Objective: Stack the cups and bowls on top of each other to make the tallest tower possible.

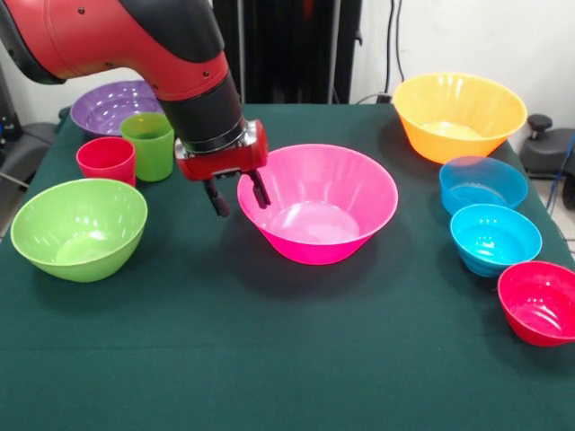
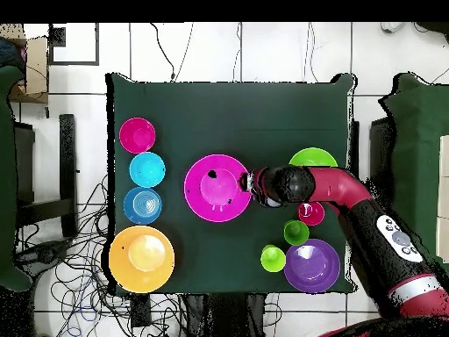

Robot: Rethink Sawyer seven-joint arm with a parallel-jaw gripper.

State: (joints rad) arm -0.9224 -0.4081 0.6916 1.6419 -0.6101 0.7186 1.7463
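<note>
In the front view, the lime-green bowl [image 1: 79,226], red cup [image 1: 107,159] and green cup [image 1: 149,145] stand at 9 o'clock. The gripper [image 1: 239,196], jaws almost fully open and empty, straddles the pink bowl [image 1: 316,203] rim at 9 o'clock, apparently to grasp it.

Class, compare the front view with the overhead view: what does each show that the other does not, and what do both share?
Only the front view shows the gripper with its jaws open astride the pink bowl's rim. Only the overhead view shows a third cup, lime-green, beside the purple bowl. Both share the pink bowl centred on the green cloth, the orange bowl, the red cup and the green cup.
</note>
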